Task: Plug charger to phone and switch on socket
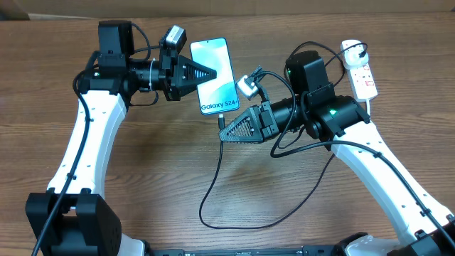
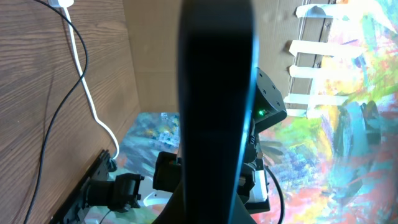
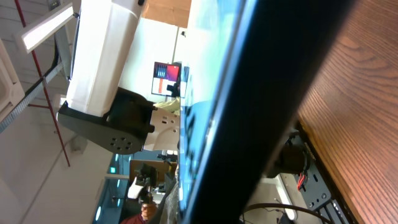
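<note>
Phone [image 1: 217, 75] is held screen-up above the bench [image 1: 156, 171], between the two arms. Left gripper [image 1: 212, 72] has its jaws together, tip over the phone's left edge, the phone between the fingers. Right gripper [image 1: 222, 134] also has its jaws together, just below the phone's bottom edge. Charger [image 1: 215, 173] cable meets that bottom edge, then loops across the bench toward the right arm; can't tell if the connector is seated. Socket [image 1: 362, 75] sits at far right, well apart from the phone.
</note>
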Controlling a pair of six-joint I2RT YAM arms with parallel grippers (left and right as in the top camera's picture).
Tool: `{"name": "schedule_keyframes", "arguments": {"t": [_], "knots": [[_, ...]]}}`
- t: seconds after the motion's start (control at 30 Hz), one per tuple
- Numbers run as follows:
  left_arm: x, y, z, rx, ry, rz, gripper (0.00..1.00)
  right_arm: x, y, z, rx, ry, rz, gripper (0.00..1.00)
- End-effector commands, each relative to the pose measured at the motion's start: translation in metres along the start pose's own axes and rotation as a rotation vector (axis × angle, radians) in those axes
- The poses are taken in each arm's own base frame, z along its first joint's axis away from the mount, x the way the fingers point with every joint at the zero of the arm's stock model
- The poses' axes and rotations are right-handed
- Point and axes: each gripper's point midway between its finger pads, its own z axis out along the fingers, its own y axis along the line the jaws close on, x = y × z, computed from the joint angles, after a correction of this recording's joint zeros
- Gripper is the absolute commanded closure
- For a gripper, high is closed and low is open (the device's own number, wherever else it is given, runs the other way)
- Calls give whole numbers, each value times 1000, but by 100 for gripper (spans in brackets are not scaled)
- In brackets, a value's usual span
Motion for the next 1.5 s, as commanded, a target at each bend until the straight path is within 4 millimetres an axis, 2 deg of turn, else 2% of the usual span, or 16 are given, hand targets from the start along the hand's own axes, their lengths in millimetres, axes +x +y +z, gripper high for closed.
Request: {"name": "schedule_keyframes", "arguments": {"t": [0.0,0.37,1.47], "knots": [[4,-16,-2,30,24,40,96,4,5,1,-29,20,-1,96],[4,-16,-2,30,25,32,96,-4,1,-10,-11,-19,3,96],[4,-16,-2,30,26,17,96,2,8,-8,-54,15,28,96]]}}
